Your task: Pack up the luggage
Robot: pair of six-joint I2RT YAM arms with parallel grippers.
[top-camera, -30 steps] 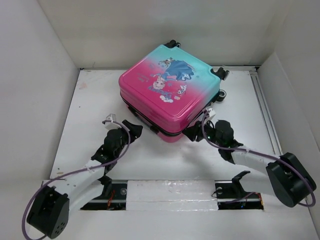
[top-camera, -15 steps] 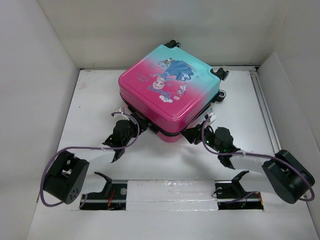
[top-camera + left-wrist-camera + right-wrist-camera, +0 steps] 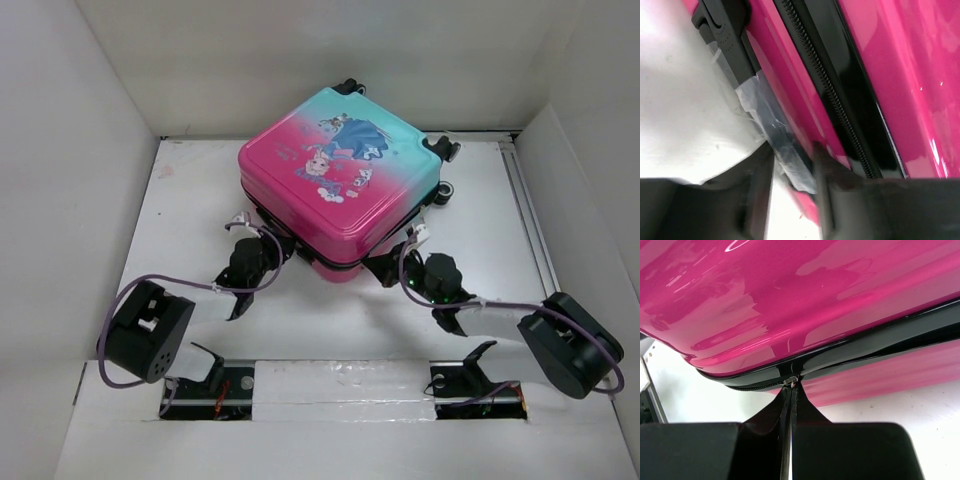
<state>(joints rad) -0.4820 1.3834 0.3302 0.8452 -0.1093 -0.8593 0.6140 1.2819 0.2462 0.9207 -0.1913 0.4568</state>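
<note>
The luggage point(image 3: 340, 180) lies flat and closed in the middle of the white table, pink at the front and teal at the back. My left gripper point(image 3: 273, 250) is at its left front side. In the left wrist view the fingers point(image 3: 792, 160) are closing on a black side handle point(image 3: 765, 115) wrapped in clear tape, beside the pink shell point(image 3: 900, 75) and black zipper point(image 3: 830, 95). My right gripper point(image 3: 387, 268) is at the right front side. In the right wrist view it point(image 3: 791, 390) is shut on the small metal zipper pull point(image 3: 791, 381) under the pink shell point(image 3: 790, 300).
Black-and-white wheels point(image 3: 441, 148) stick out at the suitcase's back right. White walls enclose the table on three sides. A metal rail point(image 3: 528, 210) runs along the right edge. A taped strip point(image 3: 340, 385) lies between the arm bases at the front.
My left arm has swung in and its gripper has moved to the suitcase's left front side. My right gripper has slid slightly left along the front seam.
</note>
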